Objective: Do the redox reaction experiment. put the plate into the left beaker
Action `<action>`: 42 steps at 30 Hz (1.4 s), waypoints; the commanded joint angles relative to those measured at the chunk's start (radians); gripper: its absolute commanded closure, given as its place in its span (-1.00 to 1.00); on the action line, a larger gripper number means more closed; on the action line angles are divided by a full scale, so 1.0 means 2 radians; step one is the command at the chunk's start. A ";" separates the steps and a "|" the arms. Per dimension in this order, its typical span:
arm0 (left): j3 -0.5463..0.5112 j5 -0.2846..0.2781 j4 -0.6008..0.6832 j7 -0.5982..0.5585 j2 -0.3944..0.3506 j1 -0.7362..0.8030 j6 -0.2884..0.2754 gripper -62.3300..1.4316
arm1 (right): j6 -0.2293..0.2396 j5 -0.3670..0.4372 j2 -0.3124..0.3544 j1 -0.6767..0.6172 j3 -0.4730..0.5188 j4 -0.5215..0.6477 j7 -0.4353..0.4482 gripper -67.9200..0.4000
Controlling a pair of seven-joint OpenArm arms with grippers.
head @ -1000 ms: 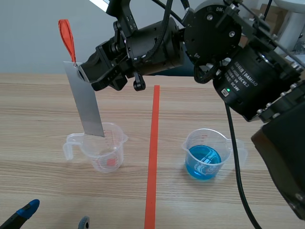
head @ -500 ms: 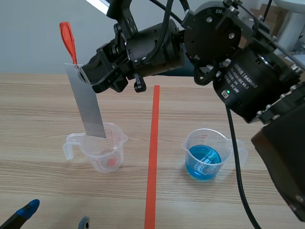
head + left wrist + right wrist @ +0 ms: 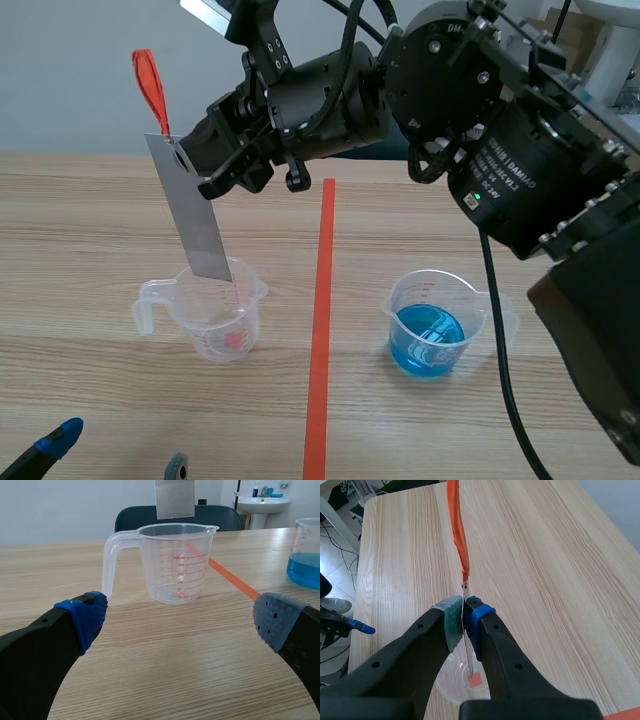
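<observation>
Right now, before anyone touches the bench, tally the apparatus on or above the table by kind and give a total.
Beakers: 2, the empty beaker and the blue-liquid beaker
Plates: 1, the metal plate, held by the right tool
Total: 3

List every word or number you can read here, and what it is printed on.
"300 ml", "250", "200", "150", "100": red scale on the left beaker.
"DAMIAO": white print on the right arm; the smaller print beside it is too small to read.
Red scale on the right beaker: too small to read.
The plate: no text visible.
</observation>
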 commanded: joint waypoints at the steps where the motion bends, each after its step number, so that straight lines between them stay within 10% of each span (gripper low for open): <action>1: -0.001 0.001 0.008 -0.023 -0.006 0.002 -0.001 -0.98 | 0.008 -0.001 -0.002 0.000 0.006 0.010 0.015 0.98; 42: -0.001 0.001 0.008 -0.023 -0.006 0.002 -0.001 -0.98 | 0.008 -0.134 -0.002 -0.047 0.005 0.010 0.165 0.98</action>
